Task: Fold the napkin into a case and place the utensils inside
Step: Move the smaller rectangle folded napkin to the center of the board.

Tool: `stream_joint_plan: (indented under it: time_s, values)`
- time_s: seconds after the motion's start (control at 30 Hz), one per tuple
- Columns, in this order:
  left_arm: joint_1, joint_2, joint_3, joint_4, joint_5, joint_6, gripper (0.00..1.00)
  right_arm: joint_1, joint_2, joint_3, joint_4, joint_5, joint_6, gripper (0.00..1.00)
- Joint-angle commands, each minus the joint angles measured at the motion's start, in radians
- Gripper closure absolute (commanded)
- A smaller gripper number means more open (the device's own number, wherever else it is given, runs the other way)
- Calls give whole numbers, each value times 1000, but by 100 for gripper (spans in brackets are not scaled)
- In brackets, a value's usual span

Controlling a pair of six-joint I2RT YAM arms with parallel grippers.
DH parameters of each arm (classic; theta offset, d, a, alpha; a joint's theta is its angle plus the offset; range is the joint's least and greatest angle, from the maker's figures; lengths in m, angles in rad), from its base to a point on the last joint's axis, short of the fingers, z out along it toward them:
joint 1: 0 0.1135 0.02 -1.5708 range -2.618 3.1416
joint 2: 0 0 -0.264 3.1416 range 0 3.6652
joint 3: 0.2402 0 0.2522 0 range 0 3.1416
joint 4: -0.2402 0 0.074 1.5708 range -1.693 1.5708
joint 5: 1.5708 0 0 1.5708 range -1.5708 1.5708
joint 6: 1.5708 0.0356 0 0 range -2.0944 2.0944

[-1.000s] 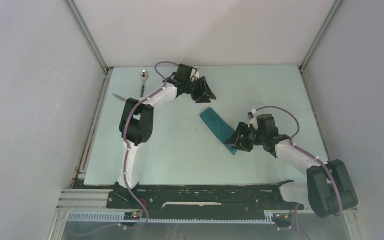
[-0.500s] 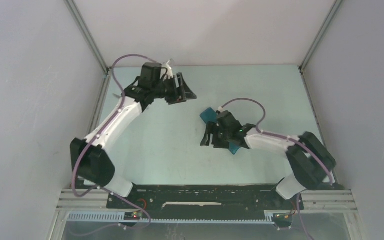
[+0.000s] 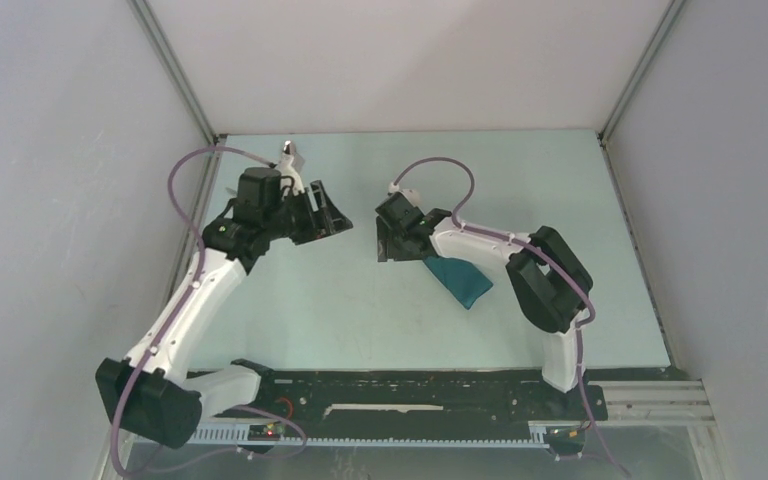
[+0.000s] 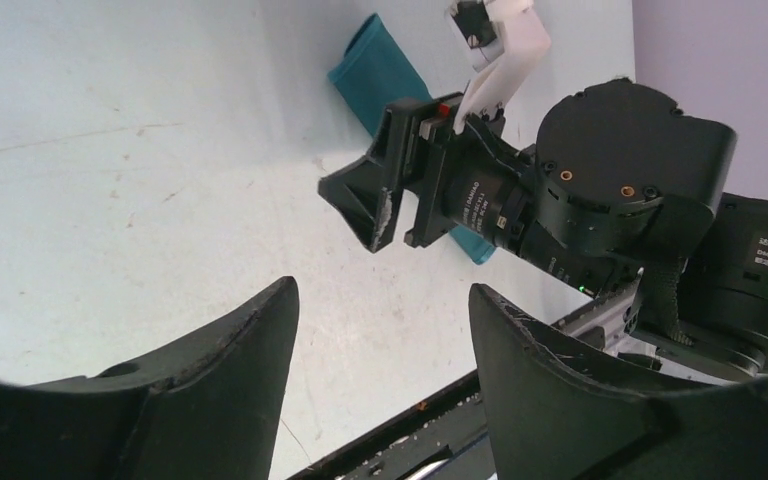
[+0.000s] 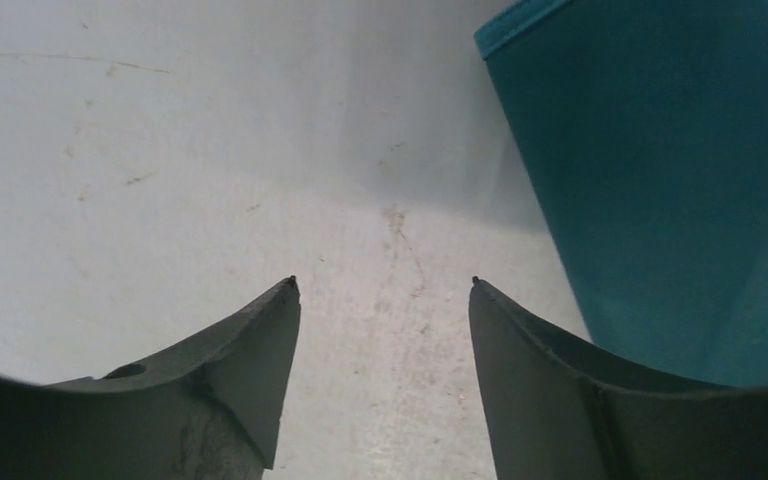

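Two hands are hanging empty over the pale bench (image 3: 360, 320) in the overhead view. The left hand (image 3: 332, 212) and the right hand (image 3: 384, 240) are facing each other near the middle, both with fingers spread and nothing between them. The case (image 3: 457, 278), a narrow teal strip, is lying flat and slanted just beside the right hand, partly under that arm. A glint that looks like the spoon (image 3: 287, 150) is showing at the far edge behind the left arm; only the knife's tip is showing.

From the left wrist, the spread fingers are framing bare bench, with the right hand close ahead and the case running behind it.

From the right wrist, released fingers are pointing at bare bench, with the end of the case lying just to their right, untouched.

The utensils, by this reckoning, are not yet going in. Three things are threatening:
- The hands, standing so near, could knock together.
- A finger dragging the edge of the case could undo the fold.
- The thin spoon, lying flat, could slip from a pinch.
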Motion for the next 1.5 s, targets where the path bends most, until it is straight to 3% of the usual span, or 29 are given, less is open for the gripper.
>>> stream_joint_plan:
  time_s: [0.0, 0.33, 0.6, 0.97, 1.1, 1.27, 1.47]
  values:
    - [47, -64, -15, 15, -18, 24, 30, 7, 31, 21, -101, 42, -134, 31]
    - [92, -89, -8, 25, 42, 33, 30, -52, 5, -104, -52, 26, -74, 32]
    - [113, -96, -5, 28, 93, 31, 30, -242, -81, -269, -13, 2, -98, 32]
    - [125, -92, 9, 37, 148, 25, 30, -514, -140, -281, -115, -21, -212, 30]
    - [125, -73, 6, 59, 182, 13, 30, -429, -193, -282, -156, -20, -225, 29]
    - [125, -58, -8, 102, 220, -17, 30, -344, -231, -326, -167, -27, -111, 28]
    - [125, -57, -5, 103, 228, -11, 30, -454, -267, -448, -135, 12, -63, 28]
